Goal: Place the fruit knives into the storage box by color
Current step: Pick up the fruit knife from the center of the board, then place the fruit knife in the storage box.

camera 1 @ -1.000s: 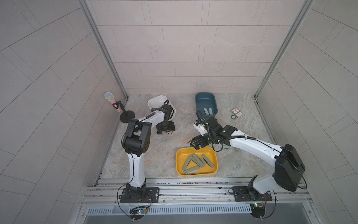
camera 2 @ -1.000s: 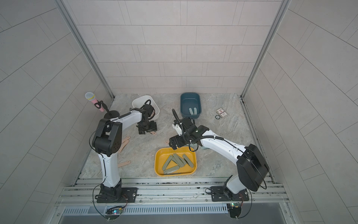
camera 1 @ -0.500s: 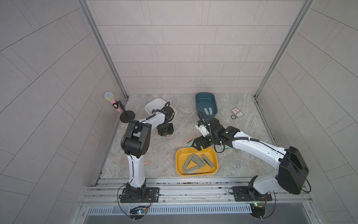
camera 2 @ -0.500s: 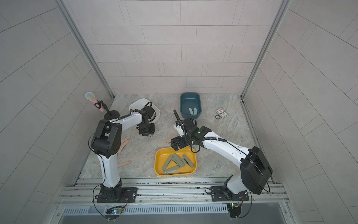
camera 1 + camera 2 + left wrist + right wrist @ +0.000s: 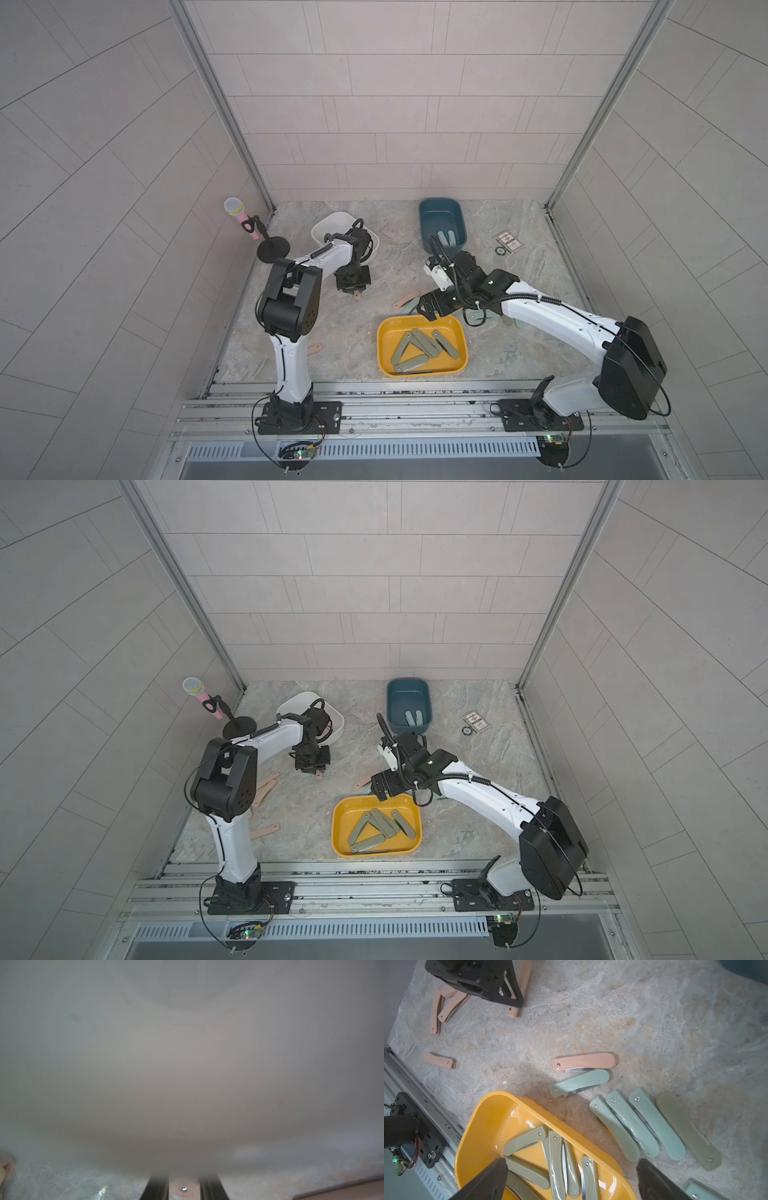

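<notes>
Left gripper (image 5: 353, 289), at 10 o'clock from the yellow storage box (image 5: 481, 1126), is clamped on a peach-pink fruit knife (image 5: 182, 1188) down at the counter (image 5: 654, 1022). Right gripper (image 5: 571, 1160) hangs spread wide and empty above the box's 12 o'clock rim. Pale teal fruit knives (image 5: 633, 1124) lie at 2 o'clock. The print on the card (image 5: 509, 241) is too small to read.

This is a robot lab cell, not a home or shop. Tile-patterned panel walls (image 5: 395, 104) close three sides, joined by aluminium posts (image 5: 220, 104). The left arm (image 5: 291, 361) and right arm (image 5: 552, 320) are bolted to an aluminium rail (image 5: 415, 409) along the open front, with bare cables and a lit circuit board (image 5: 301, 455) below each base. The stone-look tabletop (image 5: 395, 257) carries a microphone (image 5: 239, 212) on a stand, a yellow bin (image 5: 388, 332), a blue bin (image 5: 440, 216) and a white bin (image 5: 328, 226).
</notes>
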